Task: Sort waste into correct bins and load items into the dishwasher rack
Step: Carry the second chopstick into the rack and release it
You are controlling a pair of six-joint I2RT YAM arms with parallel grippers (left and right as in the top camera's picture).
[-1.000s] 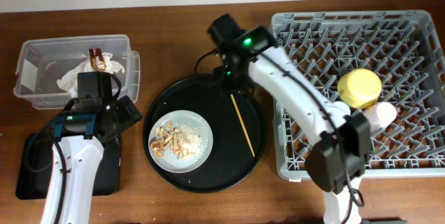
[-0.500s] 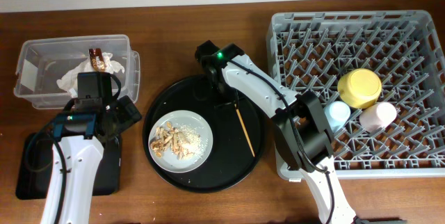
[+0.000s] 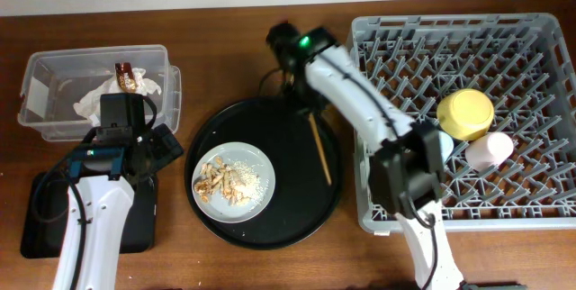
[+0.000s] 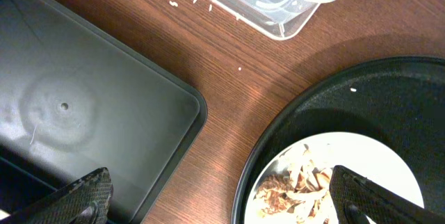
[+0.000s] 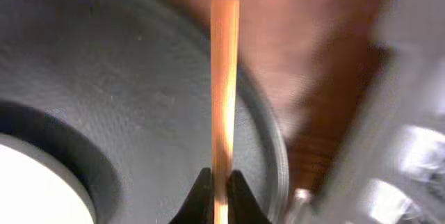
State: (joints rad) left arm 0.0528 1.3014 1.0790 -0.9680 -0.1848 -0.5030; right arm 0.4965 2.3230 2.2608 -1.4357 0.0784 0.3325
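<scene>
The round greyish-white plate (image 3: 256, 166) with tan food scraps (image 3: 220, 182) lies in the large round black tray (image 3: 270, 119). My right gripper (image 3: 310, 110) is shut on a thin wooden chopstick (image 3: 320, 150); the right wrist view shows the fingers (image 5: 222, 182) pinching the chopstick (image 5: 224, 78) over the tray's right rim. My left gripper (image 4: 222, 196) is open and empty, hovering between the shallow black tray (image 4: 83, 99) and the plate (image 4: 361, 154). The clear tub (image 3: 40, 65) holds the napkin (image 3: 94, 101) and foil wrapper (image 3: 126, 76). The rack (image 3: 450, 22) holds the yellow bowl (image 3: 465, 114), the pink cup (image 3: 489, 150) and the blue cup (image 3: 438, 141), partly hidden by my arm.
The shallow black tray (image 3: 36, 227) sits at the front left, under my left arm. The rack's left wall is close to the chopstick's right side, a blurred grey in the right wrist view (image 5: 410, 113). Bare wood lies between tub, trays and rack.
My right wrist has turned a little and moved down. The chopstick has shifted slightly toward the back in my right gripper. The left arm has not moved.
</scene>
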